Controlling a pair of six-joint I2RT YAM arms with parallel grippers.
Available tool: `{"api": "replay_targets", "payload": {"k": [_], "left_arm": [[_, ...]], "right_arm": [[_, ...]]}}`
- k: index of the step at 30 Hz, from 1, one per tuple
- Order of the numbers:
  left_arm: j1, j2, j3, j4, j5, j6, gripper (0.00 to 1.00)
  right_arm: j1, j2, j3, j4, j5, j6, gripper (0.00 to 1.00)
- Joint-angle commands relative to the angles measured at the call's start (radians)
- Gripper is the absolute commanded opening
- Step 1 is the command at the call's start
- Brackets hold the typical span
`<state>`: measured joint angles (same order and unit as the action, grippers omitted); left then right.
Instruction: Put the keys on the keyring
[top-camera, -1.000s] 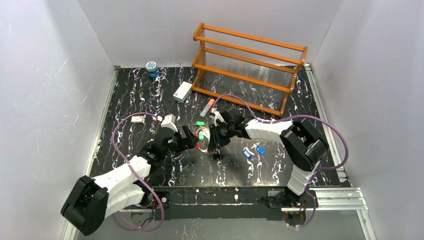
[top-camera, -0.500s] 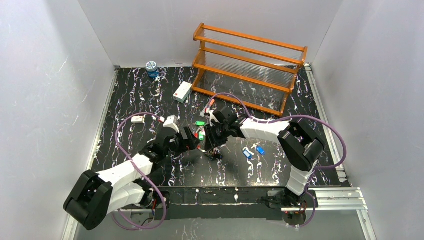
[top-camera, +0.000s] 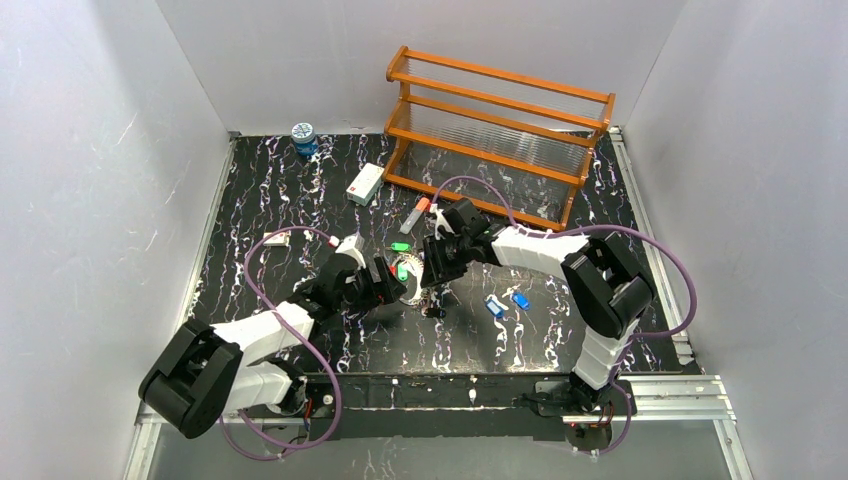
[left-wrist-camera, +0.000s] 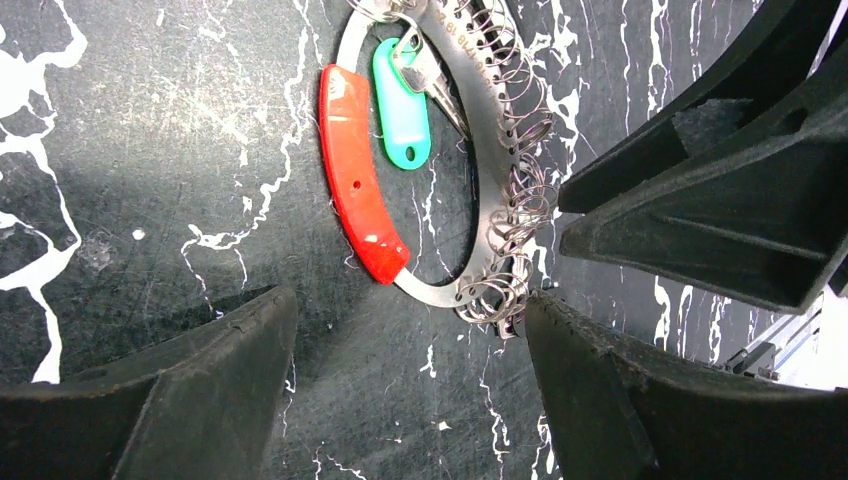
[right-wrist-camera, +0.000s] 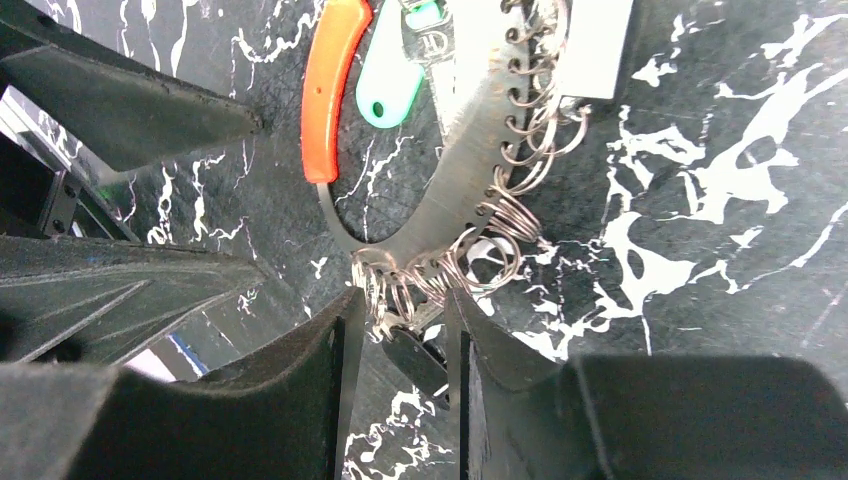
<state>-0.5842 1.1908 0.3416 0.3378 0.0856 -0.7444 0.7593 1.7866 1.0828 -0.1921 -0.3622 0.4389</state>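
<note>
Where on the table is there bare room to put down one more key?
The table is bare just right of the blue keys, and on the left between the jar and the white tag. It is crowded at the centre, around the keyring.

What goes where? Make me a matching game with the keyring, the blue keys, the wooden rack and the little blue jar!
Things:
1. keyring
2. blue keys
3. wooden rack
4. blue jar

Places:
A. back left corner of the table
B. middle of the table, with a green key inside its loop
C. back of the table, towards the right
D. lying loose, right of the keyring

Pairs: 1-B, 2-D, 3-C, 4-A
</note>
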Motion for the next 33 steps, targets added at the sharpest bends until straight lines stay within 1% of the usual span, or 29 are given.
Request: {"api": "replay_targets", "payload": {"k": [1,13,22,24,29,33], "left_arm": [[0.004,-0.002,0.032,0.008,0.02,0.001,0.81],[0.004,0.006,0.033,-0.002,0.023,0.004,0.81],[0.004,0.017,0.032,0.001,0.021,0.008,0.81],[0.004,0.021,0.031,0.003,0.022,0.007,0.81],[0.004,0.024,0.032,0.008,0.032,0.007,0.81],[0.004,0.02,0.03,0.009,0.037,0.008,0.8]], "right_arm": [[-0.014,-0.026,-0.007,0.01,-0.013,-0.014,0.44],[-0.015,0.058,0.013,0.021,-0.126,-0.021,0.45],[-0.015,0.016,-0.034,0.102,-0.224,0.009,0.41],[-0.015,-0.005,-0.041,0.113,-0.216,0.009,0.41],[-0.025,-0.052,-0.045,0.109,-0.13,0.0,0.41],[-0.048,-0.058,-0.046,0.099,-0.114,0.0,0.41]]}}
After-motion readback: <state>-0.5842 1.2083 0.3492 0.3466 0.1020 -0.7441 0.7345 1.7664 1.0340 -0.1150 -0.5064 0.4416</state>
